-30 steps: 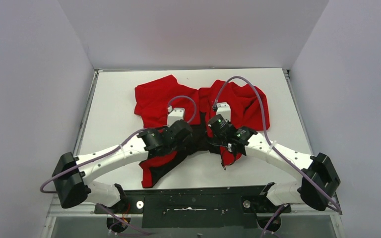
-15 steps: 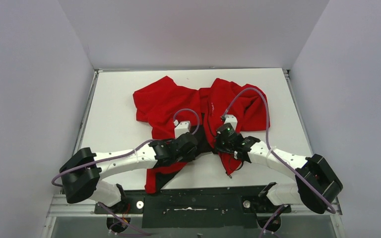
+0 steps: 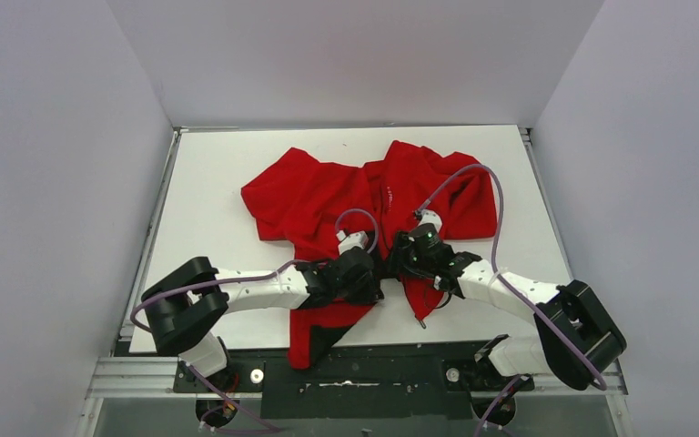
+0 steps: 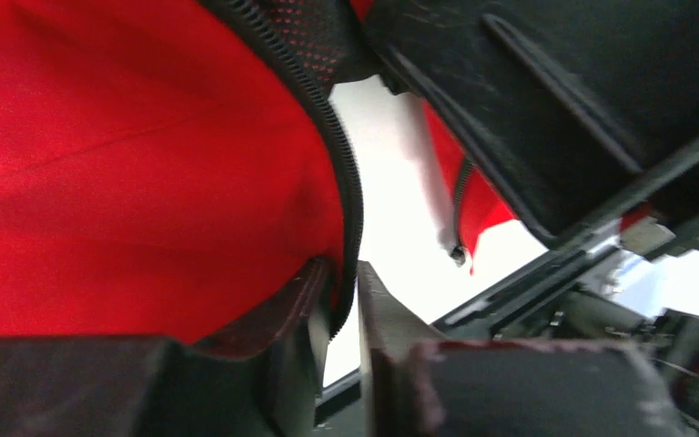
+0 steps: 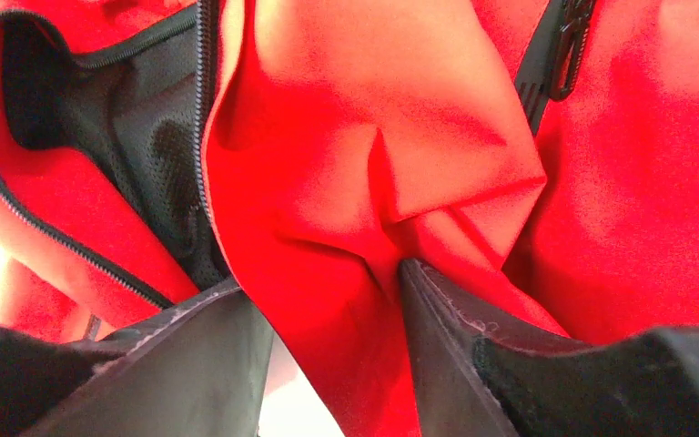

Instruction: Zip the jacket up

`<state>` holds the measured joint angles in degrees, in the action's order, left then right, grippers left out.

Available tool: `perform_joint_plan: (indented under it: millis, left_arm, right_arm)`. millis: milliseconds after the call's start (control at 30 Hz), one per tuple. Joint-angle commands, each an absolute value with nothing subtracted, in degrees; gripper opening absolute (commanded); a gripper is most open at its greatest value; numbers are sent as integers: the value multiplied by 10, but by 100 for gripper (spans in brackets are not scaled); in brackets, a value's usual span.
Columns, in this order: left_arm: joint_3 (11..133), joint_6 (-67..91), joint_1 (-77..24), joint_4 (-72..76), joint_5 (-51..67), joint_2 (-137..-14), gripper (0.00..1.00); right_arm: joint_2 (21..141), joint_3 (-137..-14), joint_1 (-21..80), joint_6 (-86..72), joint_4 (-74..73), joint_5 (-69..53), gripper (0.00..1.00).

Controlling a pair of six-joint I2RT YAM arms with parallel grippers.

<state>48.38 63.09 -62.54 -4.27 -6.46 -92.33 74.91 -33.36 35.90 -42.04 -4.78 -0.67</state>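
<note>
The red jacket (image 3: 328,196) lies open and crumpled on the white table (image 3: 209,182), with its hem hanging over the near edge. My left gripper (image 3: 364,273) is shut on the jacket's dark front zipper edge (image 4: 341,182), which runs down between its fingers (image 4: 296,305). My right gripper (image 3: 411,259) sits beside it and is partly open around a thick fold of the red front panel (image 5: 346,182). The fold fills the space between the fingertips (image 5: 437,319). In the right wrist view the dark lining (image 5: 136,127) and other zipper edge show on the left. The slanted pocket zip (image 5: 560,55) shows at top right.
Grey walls close in the table on three sides. The black front rail (image 3: 364,369) with both arm bases runs along the near edge. A loose dark zipper end (image 4: 456,255) hangs over the white surface close to the right arm's body (image 4: 546,100).
The left arm has moved toward the near edge, dragging the jacket with it. The lower hem now reaches over the front edge.
</note>
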Motion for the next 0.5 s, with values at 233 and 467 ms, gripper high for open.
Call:
perform_joint_plan:
  millis: [233,467]
  left_arm:
    - [527,579,-598,-86,-96,-824,45]
    - [558,525,-561,-238,-150,-710,61]
  right_arm:
    - [704,-340,338,-425,-24,17,58]
    - [690,-339,338,-424,-34,22,62]
